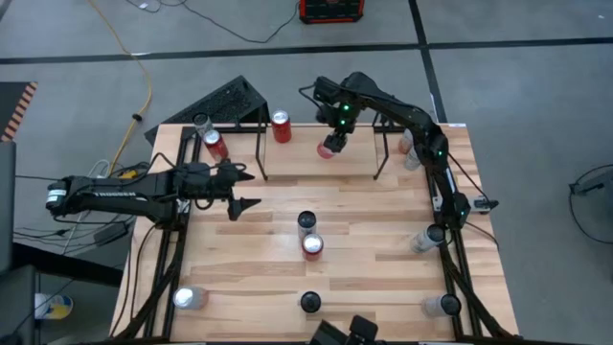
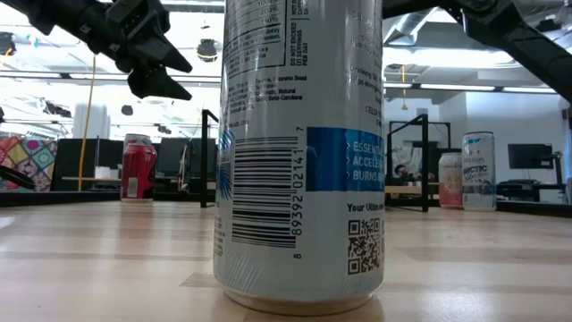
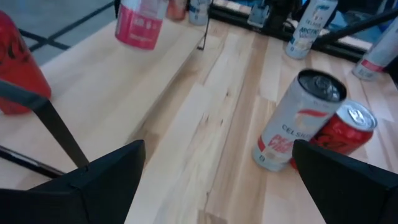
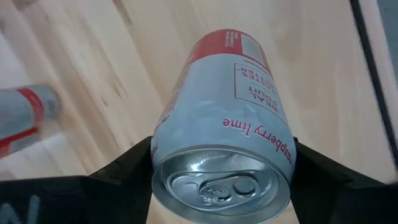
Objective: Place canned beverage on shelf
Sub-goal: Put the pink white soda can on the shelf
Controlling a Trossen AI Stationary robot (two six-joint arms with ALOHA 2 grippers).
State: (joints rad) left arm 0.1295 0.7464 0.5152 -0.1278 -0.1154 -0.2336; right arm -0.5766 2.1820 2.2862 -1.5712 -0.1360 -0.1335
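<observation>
shelf at table rear | 2 cans touching, centre

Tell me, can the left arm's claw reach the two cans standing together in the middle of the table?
Probably yes. The left gripper hangs open and empty above the table, and only bare wood lies between it and the tall silver can and the red can. The right gripper is far off, holding a raspberry lime can.

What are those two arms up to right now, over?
Right end effector shut on raspberry lime can, above the shelf. Left end effector open, empty, beside the shelf. One red can already at shelf's far edge.
</observation>
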